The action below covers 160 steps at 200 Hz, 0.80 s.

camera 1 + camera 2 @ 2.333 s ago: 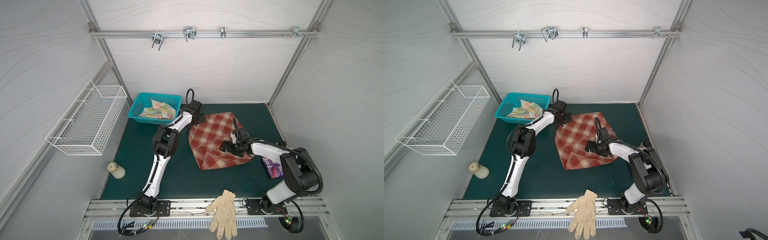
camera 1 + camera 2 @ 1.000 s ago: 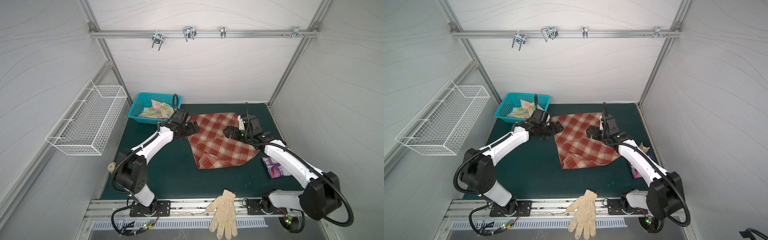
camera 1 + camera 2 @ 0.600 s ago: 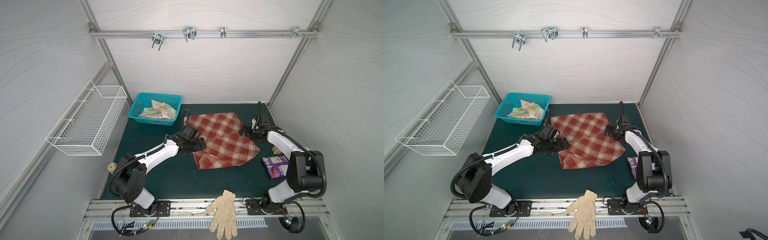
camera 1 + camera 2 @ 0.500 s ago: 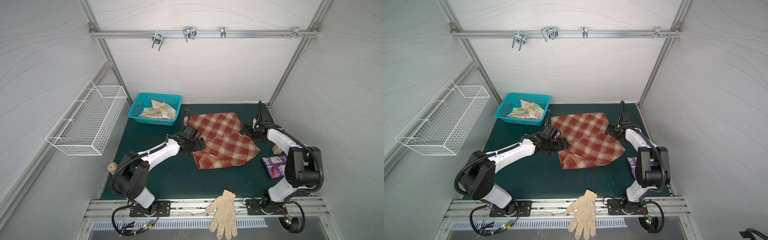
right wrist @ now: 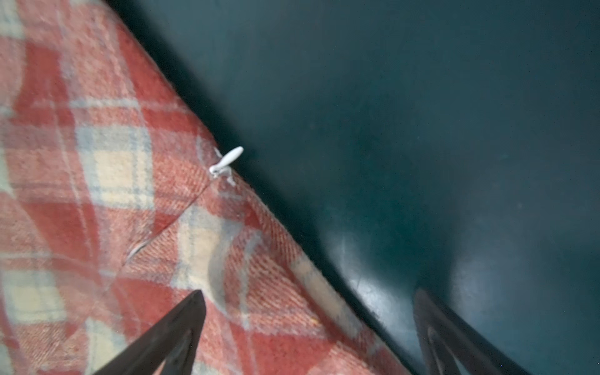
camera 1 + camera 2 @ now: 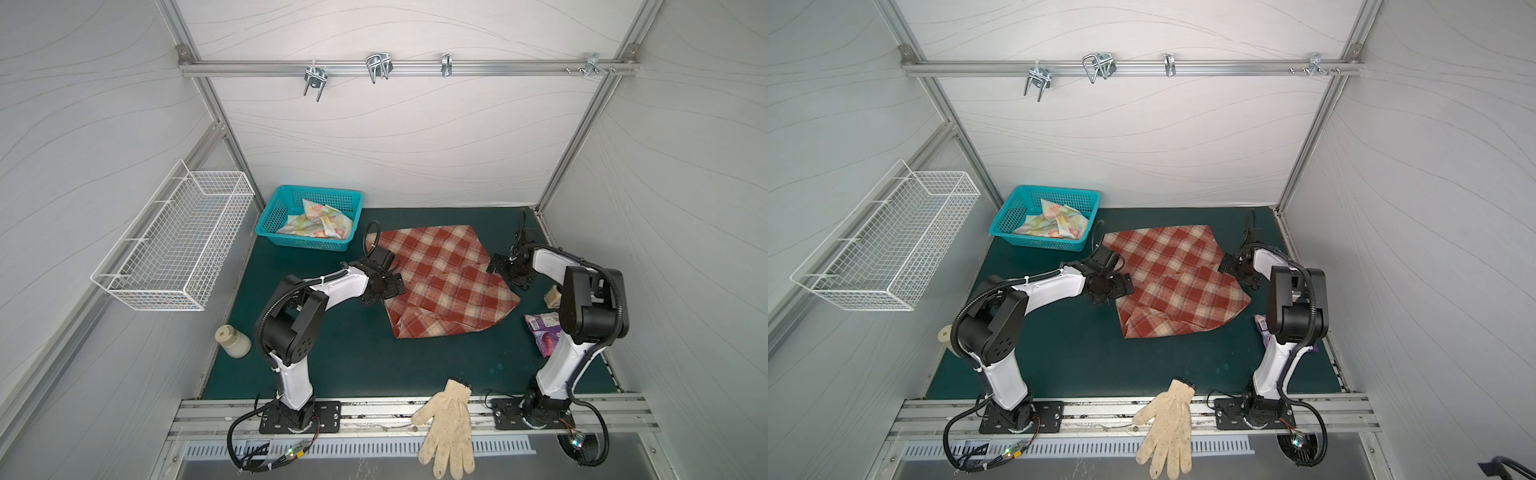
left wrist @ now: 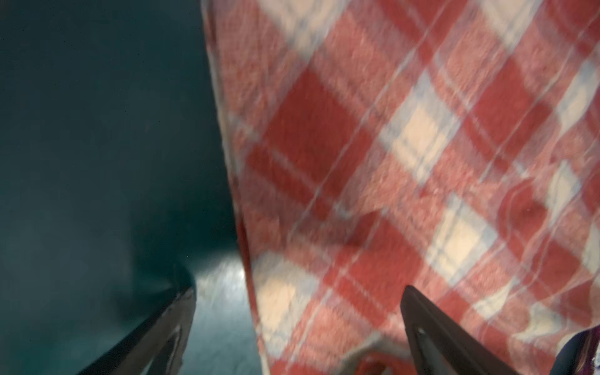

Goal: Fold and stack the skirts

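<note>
Rust-red and cream plaid skirt [image 6: 440, 282] lies partly folded on the green worktop [image 6: 353, 353], just past centre toward twelve o'clock. My left claw [image 6: 384, 289] hangs, jaws apart, astride its nine o'clock edge. My right claw [image 6: 509, 272], jaws likewise apart, hangs astride its three o'clock edge. Neither holds cloth. The floral skirt [image 6: 318, 222] sits crumpled in the teal basket [image 6: 291, 195] at eleven o'clock.

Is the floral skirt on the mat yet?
No, in a top view the floral skirt lies crumpled inside the teal basket; only the plaid skirt is on the green mat.
</note>
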Each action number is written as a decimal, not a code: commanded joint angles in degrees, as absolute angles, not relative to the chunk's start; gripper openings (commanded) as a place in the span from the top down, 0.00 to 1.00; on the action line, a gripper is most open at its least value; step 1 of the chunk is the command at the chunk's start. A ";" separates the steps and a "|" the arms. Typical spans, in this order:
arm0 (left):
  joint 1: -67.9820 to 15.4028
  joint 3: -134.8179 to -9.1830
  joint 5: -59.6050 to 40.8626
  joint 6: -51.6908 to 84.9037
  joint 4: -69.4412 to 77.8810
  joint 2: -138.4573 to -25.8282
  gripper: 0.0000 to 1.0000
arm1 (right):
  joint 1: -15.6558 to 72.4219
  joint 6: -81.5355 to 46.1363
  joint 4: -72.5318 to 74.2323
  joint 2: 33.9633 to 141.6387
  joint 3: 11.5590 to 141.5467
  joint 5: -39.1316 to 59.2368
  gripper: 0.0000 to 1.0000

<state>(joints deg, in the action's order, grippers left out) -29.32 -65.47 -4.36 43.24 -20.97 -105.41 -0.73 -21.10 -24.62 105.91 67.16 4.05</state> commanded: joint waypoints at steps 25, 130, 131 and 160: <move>-27.52 -72.66 -5.36 41.89 -20.72 -112.28 0.01 | -0.53 -21.85 -25.56 104.99 63.14 11.50 0.01; -22.66 -88.64 -4.27 38.85 -28.17 -124.10 0.01 | 8.70 -31.23 -19.17 93.21 50.29 21.44 0.01; -22.58 -88.88 -4.24 38.76 -28.28 -124.23 0.01 | 8.88 -31.35 -19.08 93.14 50.19 21.44 0.01; -21.24 -98.14 -4.04 35.80 -33.29 -127.67 0.01 | 14.58 -35.93 -16.89 89.73 48.27 21.01 0.01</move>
<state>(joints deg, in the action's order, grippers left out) -22.57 -91.26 -5.06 39.09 -27.18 -123.13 10.46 -30.30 -17.87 92.55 49.87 18.68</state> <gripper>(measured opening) 0.989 0.991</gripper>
